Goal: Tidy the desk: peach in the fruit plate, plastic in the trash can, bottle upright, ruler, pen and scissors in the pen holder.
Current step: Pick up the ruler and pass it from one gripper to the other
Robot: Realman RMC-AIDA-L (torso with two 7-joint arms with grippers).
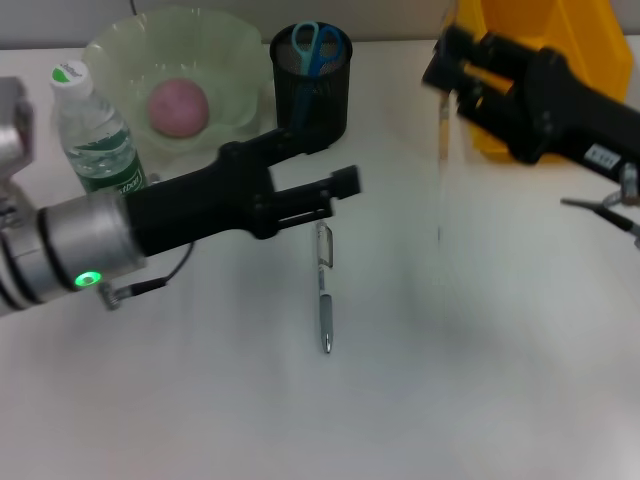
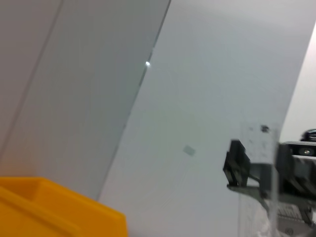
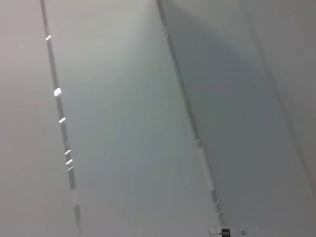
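Note:
My right gripper [image 1: 447, 78] hangs above the table's far right, shut on a clear ruler [image 1: 442, 150] that dangles straight down; the left wrist view shows that gripper [image 2: 256, 170] and the ruler [image 2: 257, 212] too. My left gripper [image 1: 335, 195] reaches in from the left, open and empty, just in front of the black pen holder [image 1: 312, 100], which holds blue scissors [image 1: 318, 45]. A silver pen [image 1: 325, 295] lies on the table below it. The peach [image 1: 178, 105] sits in the pale green fruit plate [image 1: 120, 50]. The bottle [image 1: 95, 135] stands upright at the left.
The yellow trash can [image 1: 560, 40] stands at the back right, behind my right arm, and its corner shows in the left wrist view [image 2: 54, 207]. A white tabletop [image 1: 450, 380] spreads across the front. The right wrist view shows only pale flat surfaces.

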